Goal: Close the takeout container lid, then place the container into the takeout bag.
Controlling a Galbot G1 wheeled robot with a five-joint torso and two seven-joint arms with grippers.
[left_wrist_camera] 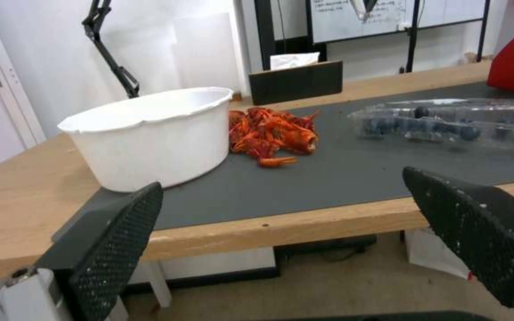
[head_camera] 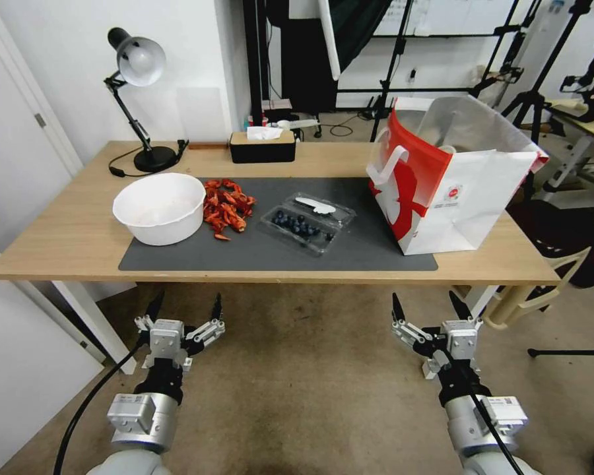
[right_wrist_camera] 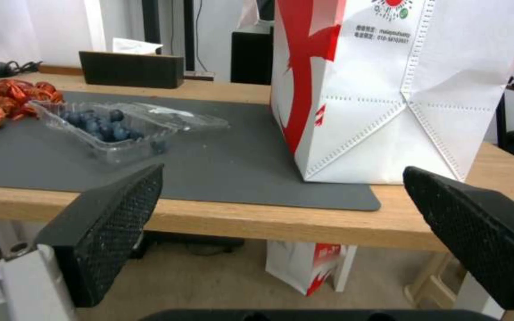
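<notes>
The clear takeout container [head_camera: 297,228] lies open on the dark mat, blueberries in its near half; it also shows in the wrist views [left_wrist_camera: 441,125] [right_wrist_camera: 105,127]. Its lid [head_camera: 325,208] with a white label lies flat behind, folded back toward the table's rear. To the right stands the red-and-white takeout bag [head_camera: 452,178] [right_wrist_camera: 388,89], upright with its mouth open. My left gripper [head_camera: 185,309] hangs open in front of the table's front edge on the left. My right gripper [head_camera: 429,307] hangs open in front of the edge on the right. Neither touches anything.
A large white bowl [head_camera: 160,207] and a pile of red crayfish [head_camera: 226,207] sit left of the container on the mat [head_camera: 350,254]. A black tissue box [head_camera: 263,146] and a desk lamp [head_camera: 137,99] stand at the table's back. Carpet floor lies under both arms.
</notes>
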